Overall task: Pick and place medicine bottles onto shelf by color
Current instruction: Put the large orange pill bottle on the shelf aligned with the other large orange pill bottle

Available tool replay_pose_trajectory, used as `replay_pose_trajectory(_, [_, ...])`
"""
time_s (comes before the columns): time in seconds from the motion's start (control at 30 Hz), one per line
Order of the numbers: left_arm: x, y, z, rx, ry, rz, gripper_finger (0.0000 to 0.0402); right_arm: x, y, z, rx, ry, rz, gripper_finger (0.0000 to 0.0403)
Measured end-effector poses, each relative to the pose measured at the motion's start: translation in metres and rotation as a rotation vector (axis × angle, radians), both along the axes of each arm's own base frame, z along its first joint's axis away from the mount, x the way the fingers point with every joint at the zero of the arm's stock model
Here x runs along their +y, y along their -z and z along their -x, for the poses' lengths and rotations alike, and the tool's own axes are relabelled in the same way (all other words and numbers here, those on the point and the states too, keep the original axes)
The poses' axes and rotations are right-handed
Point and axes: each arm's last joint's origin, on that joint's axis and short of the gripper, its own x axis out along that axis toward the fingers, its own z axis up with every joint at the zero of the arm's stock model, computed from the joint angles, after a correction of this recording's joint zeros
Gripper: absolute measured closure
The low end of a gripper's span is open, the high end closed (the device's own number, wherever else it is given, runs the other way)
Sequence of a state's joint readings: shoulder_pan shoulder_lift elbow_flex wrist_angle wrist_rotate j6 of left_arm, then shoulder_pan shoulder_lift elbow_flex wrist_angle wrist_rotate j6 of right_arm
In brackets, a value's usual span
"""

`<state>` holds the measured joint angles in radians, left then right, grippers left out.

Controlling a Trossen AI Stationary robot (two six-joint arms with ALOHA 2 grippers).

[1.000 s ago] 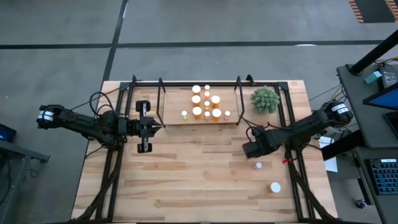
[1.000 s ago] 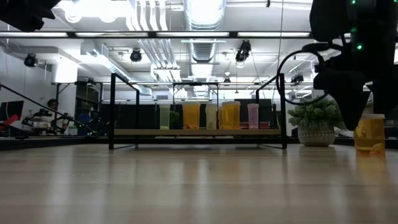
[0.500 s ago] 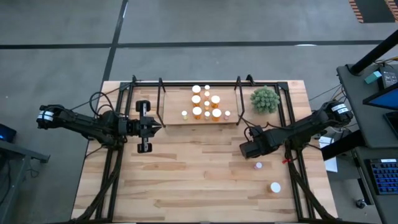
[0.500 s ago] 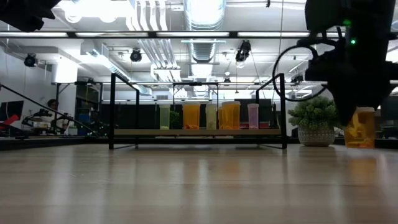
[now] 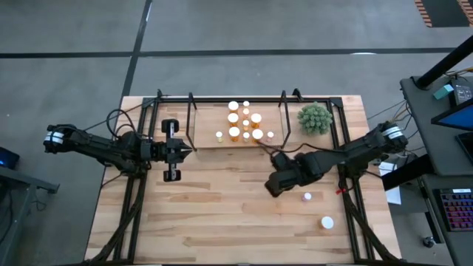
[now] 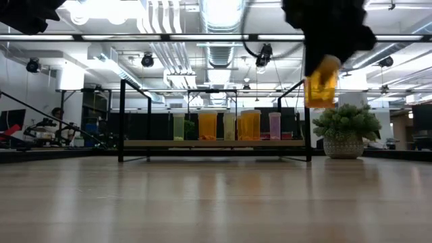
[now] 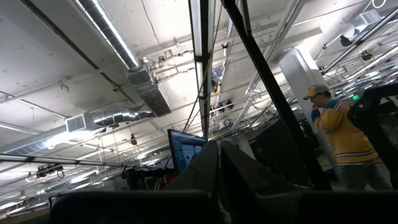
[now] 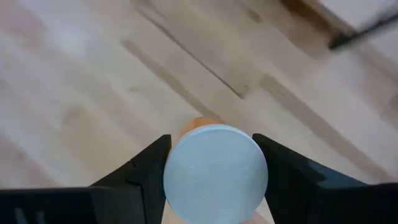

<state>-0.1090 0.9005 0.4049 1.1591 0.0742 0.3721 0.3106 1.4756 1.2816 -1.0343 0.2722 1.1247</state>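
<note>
Right gripper (image 8: 214, 180): clamped on white-capped orange cylindrical medicine bottle (image 6: 320, 85), lifted off wooden tabletop (image 5: 222, 214). Left gripper (image 5: 185, 151): pressed together, empty.

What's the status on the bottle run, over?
Right gripper shut on an orange bottle, lifted off the table. Left gripper shut, parked left of the shelf. Nothing blocking the shelf's front.
</note>
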Motion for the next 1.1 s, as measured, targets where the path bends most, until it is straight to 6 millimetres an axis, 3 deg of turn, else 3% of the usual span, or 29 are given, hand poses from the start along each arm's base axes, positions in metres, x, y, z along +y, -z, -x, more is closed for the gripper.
replay_pose_trajectory(0.2, [0.0,0.0,0.0,0.0,0.001,0.001,0.04,-0.01,-0.035,-0.031,0.028,-0.12,0.106,0.0204])
replay_pose_trajectory(0.4, [0.0,0.0,0.0,-0.001,0.001,0.001,0.04,-0.044,-0.072,-0.067,-0.042,-0.256,0.185,0.0206])
replay_pose_trajectory(0.6, [0.0,0.0,0.0,-0.001,0.001,0.001,0.04,-0.104,-0.102,-0.093,-0.073,-0.35,0.315,0.0206])
replay_pose_trajectory(0.77, [0.0,0.0,0.0,-0.001,0.0,0.0,0.04,-0.167,-0.115,-0.1,-0.055,-0.339,0.402,0.0206])
replay_pose_trajectory(0.93, [0.0,0.0,0.0,-0.004,0.0,0.0,0.04,-0.235,-0.109,-0.095,-0.005,-0.327,0.408,0.0206])
replay_pose_trajectory(1.1, [0.0,-0.002,0.001,-0.021,-0.025,-0.027,0.04,-0.287,-0.091,-0.089,-0.019,-0.415,0.299,0.0206])
